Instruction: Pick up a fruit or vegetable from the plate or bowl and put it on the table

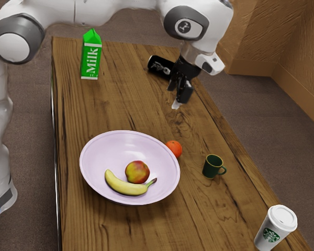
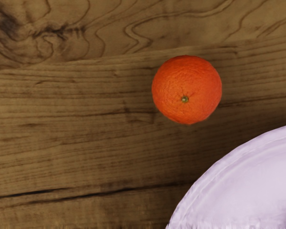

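Orange-red and round, a tangerine (image 2: 187,88) sits on the wooden table (image 1: 123,94), just beside the pale lilac bowl (image 1: 97,157), apart from its rim. Inside the bowl, a banana (image 1: 124,187) lies next to a red-and-yellow fruit (image 1: 137,171). Above the table, between the black can (image 1: 158,66) and the tangerine, hangs the gripper (image 1: 178,101); whether it is open or closed, I cannot tell. A dark green mug (image 1: 211,167) stands near the tangerine.

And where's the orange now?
The orange is on the table, just beside the bowl toward the exterior view's right, near the green mug.
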Available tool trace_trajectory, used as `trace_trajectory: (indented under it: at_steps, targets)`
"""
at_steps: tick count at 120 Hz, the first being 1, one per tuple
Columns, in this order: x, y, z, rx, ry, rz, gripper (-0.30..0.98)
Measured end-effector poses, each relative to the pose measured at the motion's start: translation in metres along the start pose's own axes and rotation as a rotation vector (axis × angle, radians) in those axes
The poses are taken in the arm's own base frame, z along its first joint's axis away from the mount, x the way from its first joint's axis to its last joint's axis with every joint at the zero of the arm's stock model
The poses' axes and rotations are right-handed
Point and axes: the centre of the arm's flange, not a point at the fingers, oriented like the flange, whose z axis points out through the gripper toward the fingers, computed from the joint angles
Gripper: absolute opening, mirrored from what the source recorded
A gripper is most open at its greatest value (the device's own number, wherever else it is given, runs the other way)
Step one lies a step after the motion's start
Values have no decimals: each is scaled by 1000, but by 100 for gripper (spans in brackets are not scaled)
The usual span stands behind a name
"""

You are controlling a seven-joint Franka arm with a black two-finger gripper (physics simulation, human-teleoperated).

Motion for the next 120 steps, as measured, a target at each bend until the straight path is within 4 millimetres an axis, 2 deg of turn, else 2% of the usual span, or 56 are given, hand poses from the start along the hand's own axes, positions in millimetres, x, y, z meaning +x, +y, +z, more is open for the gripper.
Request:
trace_trajectory:
  at_steps: [20, 24, 31, 36, 49, 55, 72, 78, 86, 91, 98, 120]
  targets:
    - [2, 0, 8, -8, 26, 3, 66]
    - [-5, 0, 12, -11, 24, 5, 66]
    - [-33, 1, 32, -22, 13, 12, 66]
    - [-47, -8, 48, -33, 4, -3, 66]
    - [-63, -21, 87, -50, -3, -26, 66]
    - [-65, -22, 97, -52, 22, -31, 66]
    - [-63, -2, 88, -43, 136, 3, 66]
    - [-70, -5, 87, -44, 165, -5, 66]
    - [-90, -8, 83, -16, 207, -37, 66]
    - [-104, -1, 75, 23, 238, -66, 66]
    - [-114, 9, 71, 63, 263, -102, 66]
    - [-114, 45, 71, 49, 289, -65, 66]
